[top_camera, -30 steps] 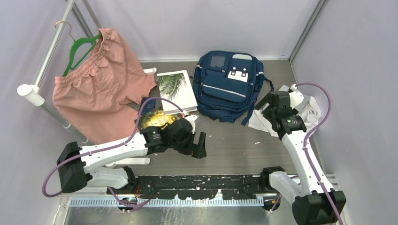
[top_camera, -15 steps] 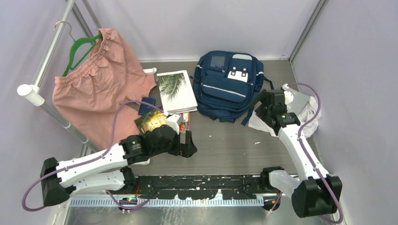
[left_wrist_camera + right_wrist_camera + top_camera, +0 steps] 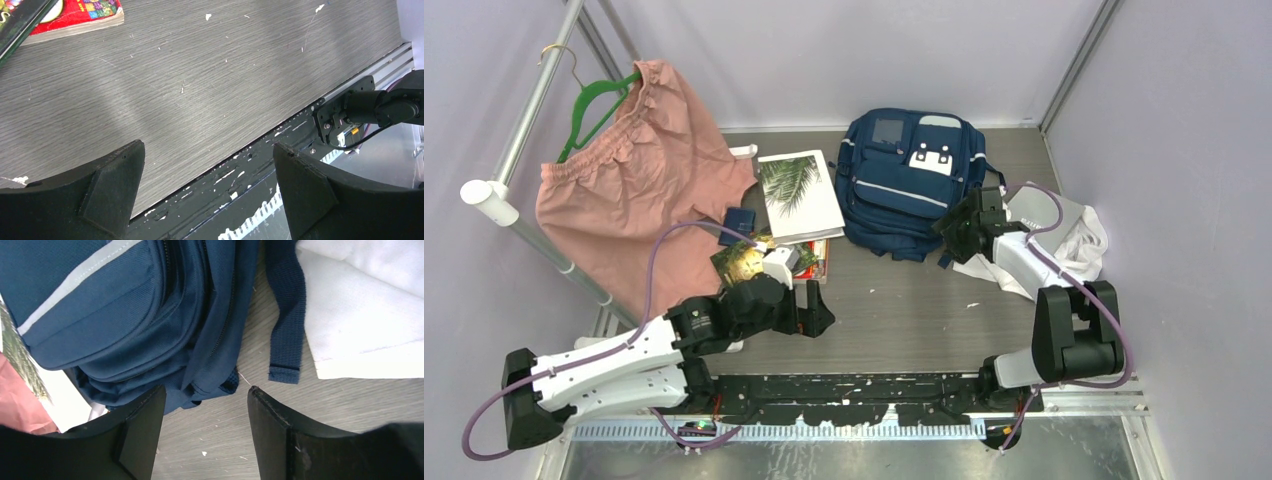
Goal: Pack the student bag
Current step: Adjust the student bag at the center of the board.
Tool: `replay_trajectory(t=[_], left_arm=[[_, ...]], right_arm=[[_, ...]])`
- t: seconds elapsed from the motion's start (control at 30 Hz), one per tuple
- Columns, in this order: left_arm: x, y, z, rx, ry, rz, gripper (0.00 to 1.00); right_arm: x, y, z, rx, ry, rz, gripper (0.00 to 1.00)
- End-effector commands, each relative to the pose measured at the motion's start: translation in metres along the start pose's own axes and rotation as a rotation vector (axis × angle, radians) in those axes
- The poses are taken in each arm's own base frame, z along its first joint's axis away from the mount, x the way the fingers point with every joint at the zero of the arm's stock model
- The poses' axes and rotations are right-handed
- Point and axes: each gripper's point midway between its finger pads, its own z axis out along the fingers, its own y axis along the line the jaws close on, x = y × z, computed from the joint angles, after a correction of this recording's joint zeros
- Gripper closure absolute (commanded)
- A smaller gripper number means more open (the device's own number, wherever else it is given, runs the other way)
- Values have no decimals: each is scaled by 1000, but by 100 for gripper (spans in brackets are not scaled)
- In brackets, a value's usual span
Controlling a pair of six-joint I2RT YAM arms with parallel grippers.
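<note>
The student bag point(image 3: 904, 190) lies seemingly zipped shut, contents hidden.

Student bag point(image 3: 125, 315) is matt, coarse-woven navy cloth. Table point(image 3: 200, 85) is matt grey wood-grain, pretty scuffed and chipped. White cloth point(image 3: 360, 315) looks soft.

pink shorts point(image 3: 634, 190), bks point(image 3: 799, 195), wht cloth point(image 3: 1092, 250)

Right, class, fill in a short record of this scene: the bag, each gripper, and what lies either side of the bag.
bag: student bag, lying on the table, front pocket up
left gripper: open, empty, over bare table
right gripper: open, at the bag's near corner
right of bag: white cloth
left of bag: palm-leaf book, then pink shorts
</note>
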Motion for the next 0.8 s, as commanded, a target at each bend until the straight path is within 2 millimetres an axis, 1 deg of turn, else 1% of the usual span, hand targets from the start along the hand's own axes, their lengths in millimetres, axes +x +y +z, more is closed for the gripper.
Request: replay_trajectory(t=[0.0, 0.17, 0.3, 0.4, 0.47, 0.53, 0.57, 0.6, 0.67, 0.7, 0.77], left_arm=[[-15, -5, -5, 17, -69, -23, 0], [-14, -1, -9, 3, -68, -25, 0], [-14, 1, -14, 13, -81, -47, 0], [-12, 6, -16, 11, -90, -56, 0], [-10, 9, -18, 6, -93, -61, 0], [-10, 10, -19, 9, -97, -65, 0], [-10, 10, -19, 9, -99, -66, 0], [-10, 10, -20, 11, -100, -65, 0], [-11, 12, -20, 7, -104, -63, 0], [-11, 13, -20, 2, -106, -61, 0], [-12, 13, -20, 0, -115, -56, 0]], right_arm=[[-9, 31, 3, -109, -36, 53, 33], [-5, 26, 19, -86, -12, 96, 33], [-6, 31, 27, -113, -15, 125, 34], [-7, 35, 31, -127, -14, 138, 37], [-8, 36, 34, -127, -14, 141, 41], [-8, 37, 35, -129, -12, 143, 50], [-8, 39, 35, -133, -10, 141, 58], [-7, 43, 32, -149, 5, 143, 70], [-9, 55, 19, -166, 15, 119, 92], [-13, 63, 7, -182, 1, 93, 98], [-22, 80, -20, -222, -31, 50, 99]])
